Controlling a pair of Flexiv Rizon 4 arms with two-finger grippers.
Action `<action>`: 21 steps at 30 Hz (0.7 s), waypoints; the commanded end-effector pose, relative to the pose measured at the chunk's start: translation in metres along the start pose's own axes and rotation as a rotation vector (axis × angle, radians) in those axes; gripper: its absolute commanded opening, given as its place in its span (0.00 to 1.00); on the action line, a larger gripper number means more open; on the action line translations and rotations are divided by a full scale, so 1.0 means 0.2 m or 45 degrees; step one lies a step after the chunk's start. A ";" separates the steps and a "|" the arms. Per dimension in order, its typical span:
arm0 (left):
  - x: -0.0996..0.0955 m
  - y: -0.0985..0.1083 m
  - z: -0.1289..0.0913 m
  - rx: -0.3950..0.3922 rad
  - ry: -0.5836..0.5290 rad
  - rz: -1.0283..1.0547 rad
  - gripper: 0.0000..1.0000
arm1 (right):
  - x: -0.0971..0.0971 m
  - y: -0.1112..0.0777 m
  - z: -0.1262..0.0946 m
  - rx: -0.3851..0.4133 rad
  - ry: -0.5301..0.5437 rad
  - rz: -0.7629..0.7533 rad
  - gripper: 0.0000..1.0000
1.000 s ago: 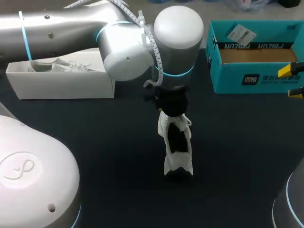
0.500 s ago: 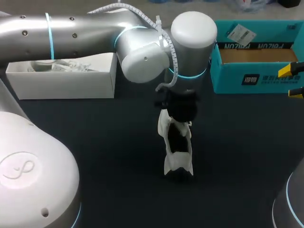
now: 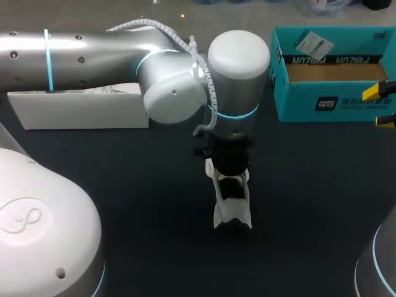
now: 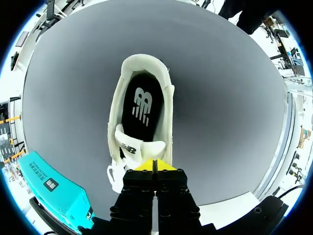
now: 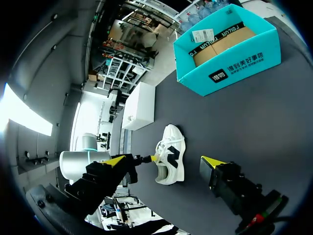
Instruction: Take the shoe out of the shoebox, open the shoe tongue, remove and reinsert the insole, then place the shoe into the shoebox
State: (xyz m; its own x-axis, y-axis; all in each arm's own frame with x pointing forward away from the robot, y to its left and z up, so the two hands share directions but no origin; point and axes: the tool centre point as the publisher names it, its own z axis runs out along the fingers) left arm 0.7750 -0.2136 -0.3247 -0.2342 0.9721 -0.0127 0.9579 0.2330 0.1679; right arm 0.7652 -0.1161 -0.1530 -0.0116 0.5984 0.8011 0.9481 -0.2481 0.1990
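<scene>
A white shoe (image 3: 232,204) stands on the dark table (image 3: 124,185), well apart from the teal shoebox (image 3: 334,102). The left gripper (image 4: 153,165) hangs over it, yellow tips pressed together at the front edge of the raised tongue (image 4: 139,147); whether they pinch it is unclear. The black insole (image 4: 143,105) lies just ahead. The right gripper (image 5: 164,161) is spread wide beside the shoebox, holding nothing.

shoe (image 3: 232,209) centre, under left gripper (image 4: 153,166); shoebox (image 3: 346,104) behind right, other box (image 3: 80,112) behind left
</scene>
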 end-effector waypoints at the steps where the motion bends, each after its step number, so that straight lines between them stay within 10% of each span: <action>1: 0.01 -0.01 -0.15 -0.046 0.010 -0.046 0.00 | 0.00 0.00 0.00 -0.001 -0.004 0.002 1.00; 21: -0.04 -0.18 0.00 -0.025 -0.047 -0.159 0.00 | 0.00 0.00 0.00 -0.001 -0.004 0.002 1.00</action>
State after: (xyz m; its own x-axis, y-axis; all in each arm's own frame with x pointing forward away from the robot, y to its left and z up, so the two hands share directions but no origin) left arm 0.7472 -0.2308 -0.3349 -0.3271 0.9419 -0.0765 0.9258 0.3357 0.1736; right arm 0.7651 -0.1161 -0.1530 -0.0116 0.5984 0.8011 0.9481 -0.2481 0.1990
